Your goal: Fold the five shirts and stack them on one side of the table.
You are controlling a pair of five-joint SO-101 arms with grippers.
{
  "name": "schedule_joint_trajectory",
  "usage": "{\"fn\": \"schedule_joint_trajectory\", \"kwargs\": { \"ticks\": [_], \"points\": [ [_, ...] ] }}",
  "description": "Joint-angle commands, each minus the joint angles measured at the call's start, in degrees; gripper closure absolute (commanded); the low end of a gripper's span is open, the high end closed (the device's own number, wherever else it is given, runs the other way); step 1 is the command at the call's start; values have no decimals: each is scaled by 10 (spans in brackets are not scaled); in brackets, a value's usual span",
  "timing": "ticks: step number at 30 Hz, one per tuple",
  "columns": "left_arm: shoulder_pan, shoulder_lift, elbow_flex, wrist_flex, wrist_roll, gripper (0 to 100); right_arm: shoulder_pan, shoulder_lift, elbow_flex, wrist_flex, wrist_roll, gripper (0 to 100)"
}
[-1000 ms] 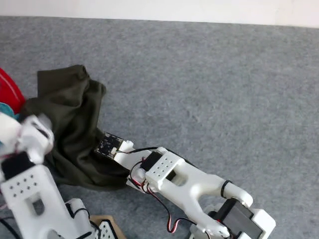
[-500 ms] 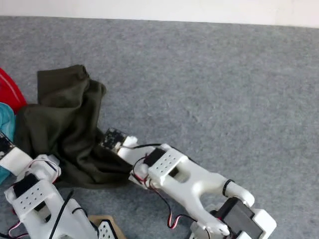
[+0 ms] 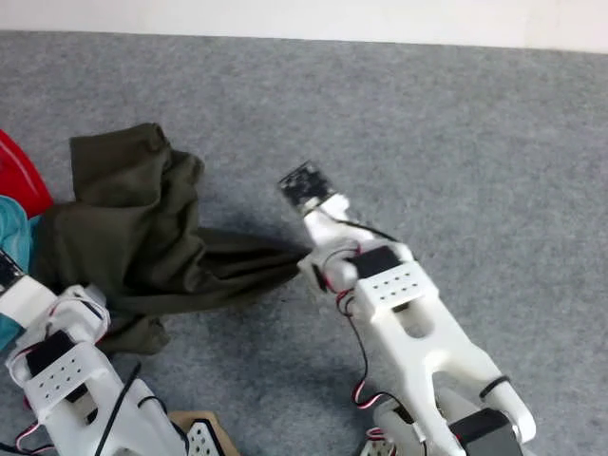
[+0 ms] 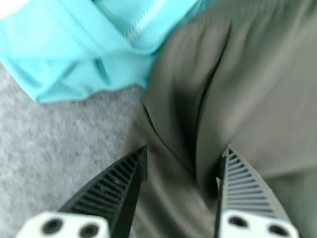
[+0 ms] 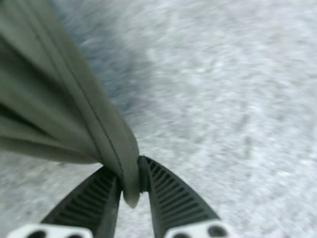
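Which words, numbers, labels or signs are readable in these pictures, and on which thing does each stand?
None can be read.
The green shirt, the blue shirt and the grey table show no print.
The small board on the right arm is too small to read.

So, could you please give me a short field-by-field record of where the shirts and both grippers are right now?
surface: grey table
olive shirt: crumpled on the table's left part, one corner drawn out to a point towards the middle
right gripper: shut on that drawn-out corner
left gripper: open, above a fold of the olive shirt, near the teal shirt
teal shirt: at the table's left edge, touching the olive shirt
red garment: at the left edge, just beyond the teal shirt, partly out of frame
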Motion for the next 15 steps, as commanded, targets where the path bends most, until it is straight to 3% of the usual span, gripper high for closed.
{"fn": "schedule_joint_trajectory", "kwargs": {
  "ticks": [1,8,15],
  "points": [
    [-2,-12,-73,-5,32,755,47,-22,-35,-16,-4,991],
    [30,-12,-179,90,69,755,141,-22,-57,-15,-26,991],
    [67,-12,-153,110,74,755,189,-22,-67,-16,-54,991]
  ]
}}
